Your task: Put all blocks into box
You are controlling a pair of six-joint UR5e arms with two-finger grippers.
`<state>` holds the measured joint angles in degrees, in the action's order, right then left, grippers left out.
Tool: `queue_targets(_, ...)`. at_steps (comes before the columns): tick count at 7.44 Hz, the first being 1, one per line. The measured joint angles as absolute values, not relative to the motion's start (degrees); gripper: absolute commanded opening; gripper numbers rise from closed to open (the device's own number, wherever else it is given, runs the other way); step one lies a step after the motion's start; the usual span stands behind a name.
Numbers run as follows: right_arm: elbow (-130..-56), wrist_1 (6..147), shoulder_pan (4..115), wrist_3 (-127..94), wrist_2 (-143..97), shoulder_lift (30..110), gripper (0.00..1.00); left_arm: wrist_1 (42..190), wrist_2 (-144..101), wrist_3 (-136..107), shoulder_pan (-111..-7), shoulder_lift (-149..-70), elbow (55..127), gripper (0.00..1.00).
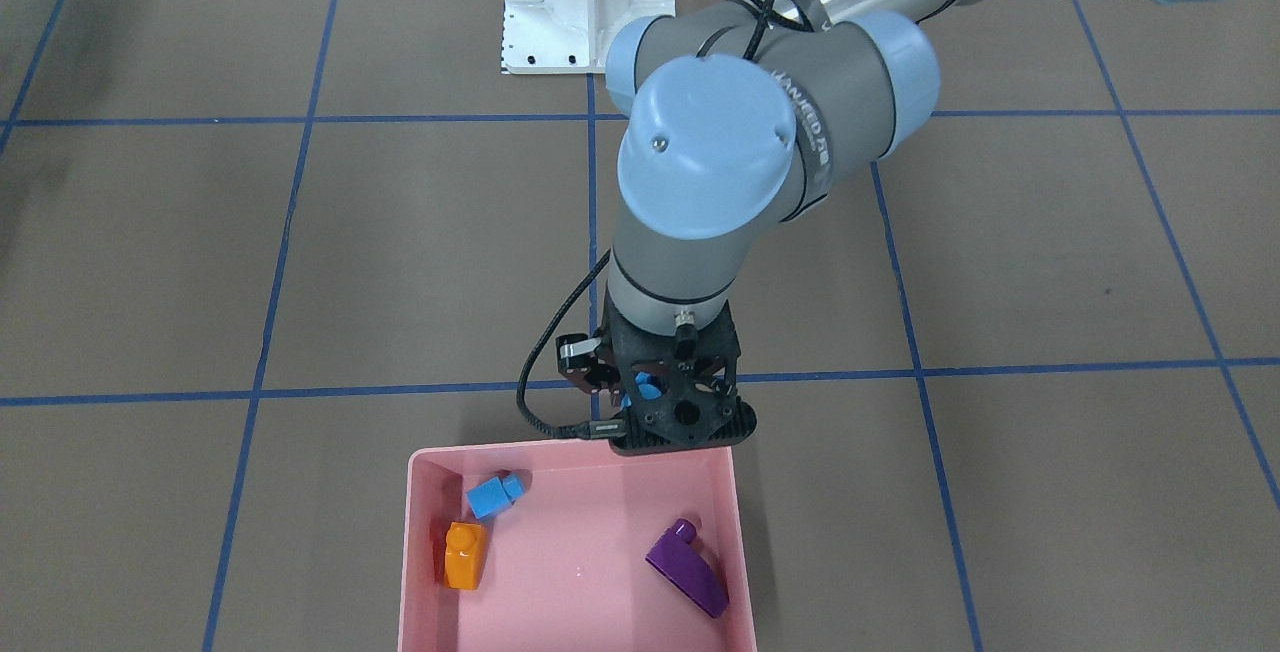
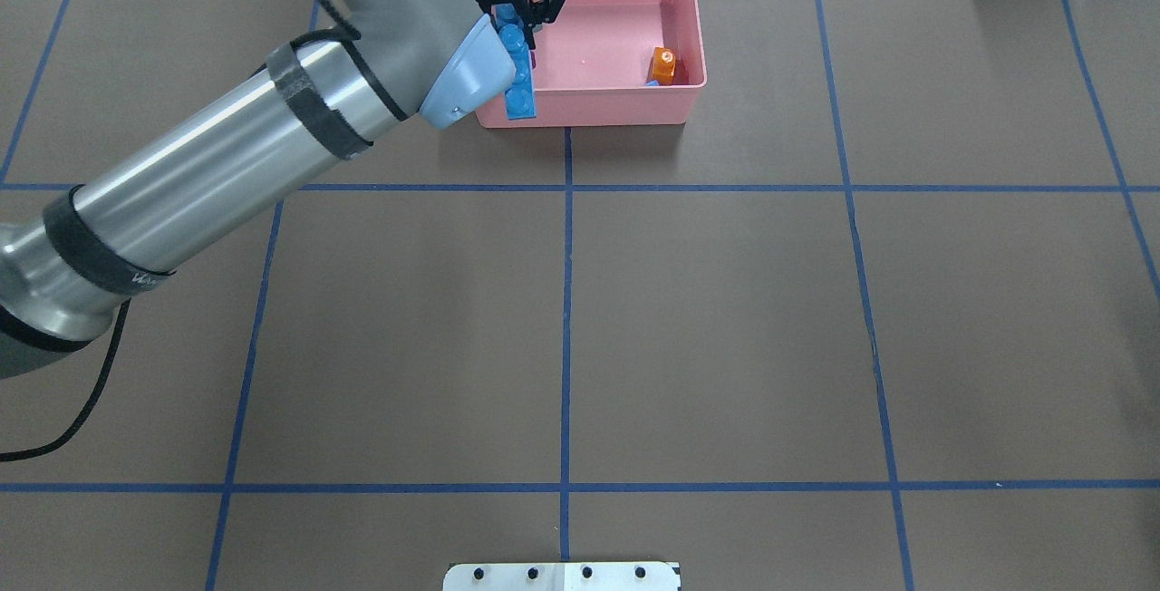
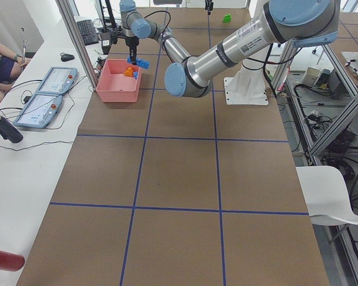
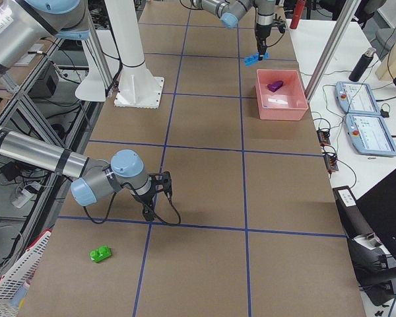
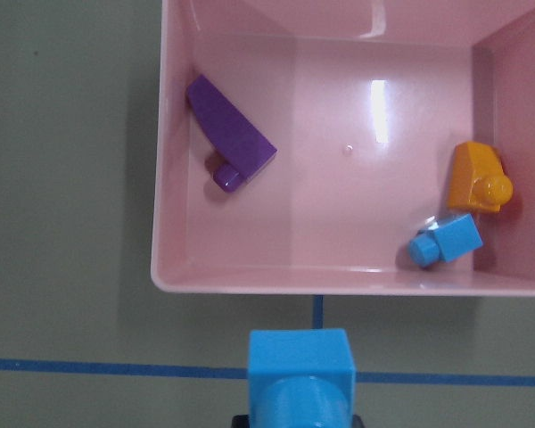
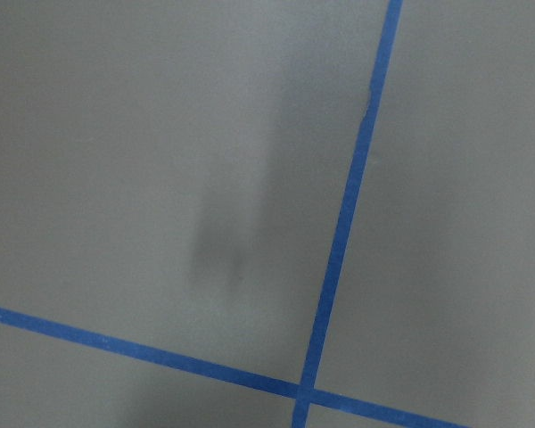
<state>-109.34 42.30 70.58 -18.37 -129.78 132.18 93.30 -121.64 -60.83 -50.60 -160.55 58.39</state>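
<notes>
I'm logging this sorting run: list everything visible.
box: one, pink, operators' side of table.
orange brick: one, orange, in box.
small cube: one, light blue, in box beside orange brick.
purple brick: one, purple, in box, other end.
long bar: one, light blue, held over box's robot-side rim.
green brick: one, green, on table, far from box.
base: one, white, on table.
left gripper: one, black, shut on long bar.
right gripper: one, black, near green brick; state unclear.
</notes>
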Motion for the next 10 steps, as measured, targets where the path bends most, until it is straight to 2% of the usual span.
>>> queue_targets(2,-109.25,42.28,70.59,-18.37,-129.81,132.21,1.00,101.68,-121.42,-65.88,-50.92,-165.64,46.30,0.00)
queue_targets(5,-109.21,42.11,70.60,-18.37,-129.83,132.52,1.00,111.32,-119.28,-69.29,-50.90,-168.34,34.58,0.00)
queue_targets(6,-109.23,41.98,70.58,-18.37,-129.87,132.58,1.00,113.16,-118.93,-69.60,-50.89,-168.64,32.79,0.66)
queue_targets(7,-109.24,41.90,70.58,-18.37,-129.89,132.60,1.00,114.00,-118.83,-69.69,-50.86,-168.81,32.01,1.00)
queue_targets(10,-109.17,41.82,70.58,-18.37,-129.90,132.62,1.00,114.58,-119.01,-69.30,-50.52,-169.34,31.67,1.00)
